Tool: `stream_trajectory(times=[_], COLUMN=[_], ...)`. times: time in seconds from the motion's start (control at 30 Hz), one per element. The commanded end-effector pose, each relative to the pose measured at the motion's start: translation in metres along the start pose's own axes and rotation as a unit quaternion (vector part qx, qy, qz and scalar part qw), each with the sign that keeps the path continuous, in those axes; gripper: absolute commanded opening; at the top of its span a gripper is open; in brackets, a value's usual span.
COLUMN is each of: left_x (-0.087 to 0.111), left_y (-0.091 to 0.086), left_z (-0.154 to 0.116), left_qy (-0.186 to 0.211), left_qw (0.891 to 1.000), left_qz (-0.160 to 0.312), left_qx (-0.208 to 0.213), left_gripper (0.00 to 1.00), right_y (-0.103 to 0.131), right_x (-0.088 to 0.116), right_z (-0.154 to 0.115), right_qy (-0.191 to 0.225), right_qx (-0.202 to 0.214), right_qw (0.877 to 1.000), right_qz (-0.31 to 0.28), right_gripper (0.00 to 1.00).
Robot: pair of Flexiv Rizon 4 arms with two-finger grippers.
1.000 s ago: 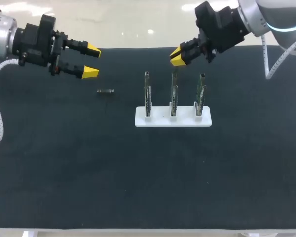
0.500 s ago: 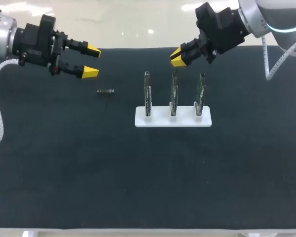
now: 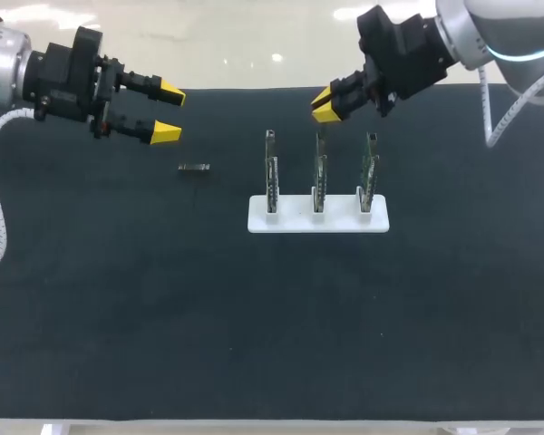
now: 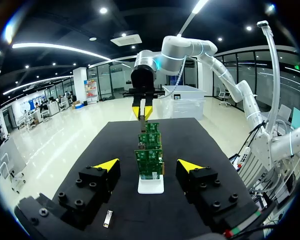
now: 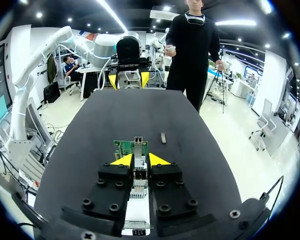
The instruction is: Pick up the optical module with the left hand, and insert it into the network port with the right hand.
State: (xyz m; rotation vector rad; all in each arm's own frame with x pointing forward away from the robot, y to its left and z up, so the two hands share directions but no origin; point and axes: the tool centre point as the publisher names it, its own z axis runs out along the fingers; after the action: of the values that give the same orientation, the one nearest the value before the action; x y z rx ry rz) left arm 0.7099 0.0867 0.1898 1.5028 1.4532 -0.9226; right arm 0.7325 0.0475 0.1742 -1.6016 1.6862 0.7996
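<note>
Optical module [image 3: 193,167] is lying on the desk [image 3: 254,317], 9 o'clock of the board rack [image 3: 317,220]. Left end effector [image 3: 169,111] is hovering wide open at its 11 o'clock; right end effector [image 3: 323,103] (narrow gap, something gripped) is hanging above the middle board [image 3: 318,177].

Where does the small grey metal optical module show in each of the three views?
Head view: small grey metal optical module lies on the black table, between the left gripper and the white stand of green circuit boards.
Left wrist view: module close beside that gripper, short of the stand.
Right wrist view: module beyond the stand, off to one side.
Shared landmark: the white stand.
</note>
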Motion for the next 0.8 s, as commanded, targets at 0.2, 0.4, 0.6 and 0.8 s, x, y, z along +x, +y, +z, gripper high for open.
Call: stream_trajectory(times=[0.2,0.4,0.6,0.8], left_x=[0.0003,0.0003,0.0003,0.0003], left_y=[-0.0017,-0.0017,-0.0017,-0.0017], left_z=[0.0002,0.0002,0.0002,0.0002], left_qy=[0.000,0.000,0.000,0.000], left_qw=[1.000,1.000,1.000,1.000], left_qz=[0.001,0.001,0.001,0.001], left_qx=[-0.003,-0.003,-0.003,-0.003], left_gripper=[1.00,1.00,1.00,1.00], right_y=[-0.0007,-0.0001,0.0011,0.0014], right_x=[0.0013,0.0003,-0.0018,-0.0019], right_z=[0.0035,0.0031,0.0023,0.0006], right_qy=[-0.006,-0.005,-0.003,-0.001], right_qx=[0.000,0.000,0.003,0.003], right_qw=[1.000,1.000,1.000,1.000], right_qz=[-0.003,-0.001,0.004,0.005], right_gripper=[0.00,1.00,1.00,0.00])
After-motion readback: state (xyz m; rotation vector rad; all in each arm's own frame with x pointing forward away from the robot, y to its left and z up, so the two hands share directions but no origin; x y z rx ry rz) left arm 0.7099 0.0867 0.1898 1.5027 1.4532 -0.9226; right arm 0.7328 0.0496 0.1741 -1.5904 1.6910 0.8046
